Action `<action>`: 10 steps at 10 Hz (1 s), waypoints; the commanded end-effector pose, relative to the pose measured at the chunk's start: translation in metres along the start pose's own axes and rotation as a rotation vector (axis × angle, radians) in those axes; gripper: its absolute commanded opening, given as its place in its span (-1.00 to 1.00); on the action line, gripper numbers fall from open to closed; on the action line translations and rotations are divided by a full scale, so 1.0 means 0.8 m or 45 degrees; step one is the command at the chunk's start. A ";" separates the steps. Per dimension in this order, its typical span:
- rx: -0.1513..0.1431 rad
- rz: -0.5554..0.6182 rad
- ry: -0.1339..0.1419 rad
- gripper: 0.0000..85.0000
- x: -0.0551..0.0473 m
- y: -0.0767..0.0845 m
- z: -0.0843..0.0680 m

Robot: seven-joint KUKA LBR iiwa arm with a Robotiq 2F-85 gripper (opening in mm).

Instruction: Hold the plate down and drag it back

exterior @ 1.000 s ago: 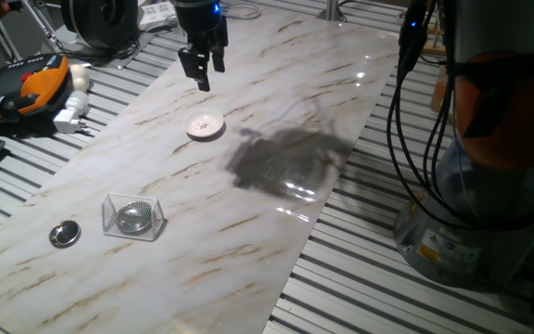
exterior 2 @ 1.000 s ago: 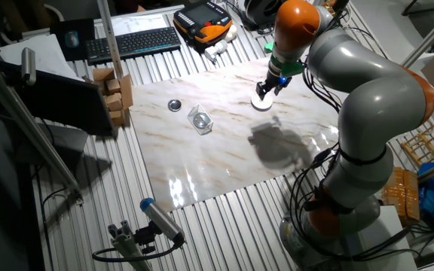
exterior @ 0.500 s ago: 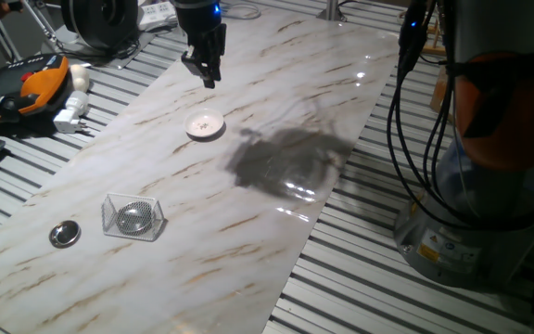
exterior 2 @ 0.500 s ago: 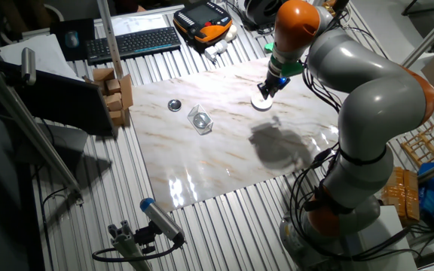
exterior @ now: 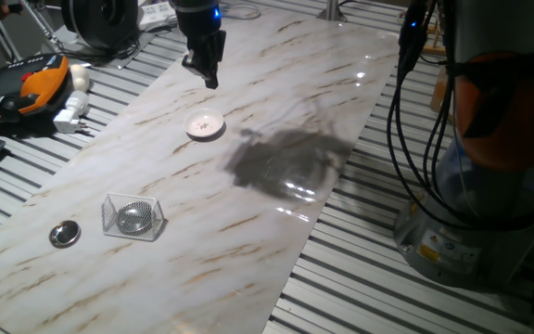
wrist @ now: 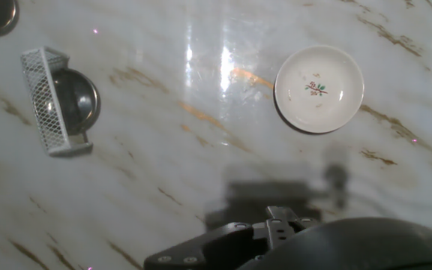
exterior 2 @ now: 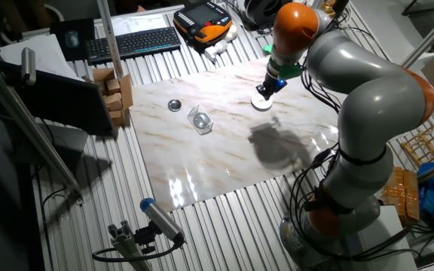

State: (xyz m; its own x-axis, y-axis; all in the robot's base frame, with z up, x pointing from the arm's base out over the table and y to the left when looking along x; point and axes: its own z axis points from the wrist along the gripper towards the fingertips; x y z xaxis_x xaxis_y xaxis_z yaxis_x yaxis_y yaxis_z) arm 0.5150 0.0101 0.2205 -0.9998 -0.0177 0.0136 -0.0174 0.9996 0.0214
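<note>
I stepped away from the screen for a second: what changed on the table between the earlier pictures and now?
The gripper changed: its fingers, spread apart a second ago, have come together, and it has sunk slightly toward the marble board, holding nothing. The plate, the wire basket and the metal disc lie where they were.

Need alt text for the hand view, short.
Top-down look at a marble table: a small white plate with a tiny flower mark in its centre sits upper right, untouched. A white mesh holder with a metal disc in it lies at left; part of the hand fills the bottom edge.
</note>
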 end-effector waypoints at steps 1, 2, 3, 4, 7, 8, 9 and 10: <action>0.004 0.014 -0.010 -1.00 0.001 0.005 0.007; -0.006 0.029 -0.014 -1.00 0.002 0.010 0.015; -0.024 0.043 -0.014 -1.00 0.002 0.014 0.023; -0.030 0.052 -0.016 -1.00 0.000 0.017 0.032; -0.033 0.115 -0.047 -1.00 0.001 0.029 0.058; -0.024 0.141 -0.049 -1.00 0.001 0.035 0.063; -0.014 0.172 -0.043 -1.00 0.002 0.040 0.066; -0.003 0.221 -0.032 -1.00 0.002 0.044 0.069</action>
State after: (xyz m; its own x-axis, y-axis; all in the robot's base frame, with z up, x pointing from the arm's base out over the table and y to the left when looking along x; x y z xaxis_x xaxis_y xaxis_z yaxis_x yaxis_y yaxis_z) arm 0.5124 0.0464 0.1656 -0.9887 0.1498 -0.0073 0.1496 0.9885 0.0229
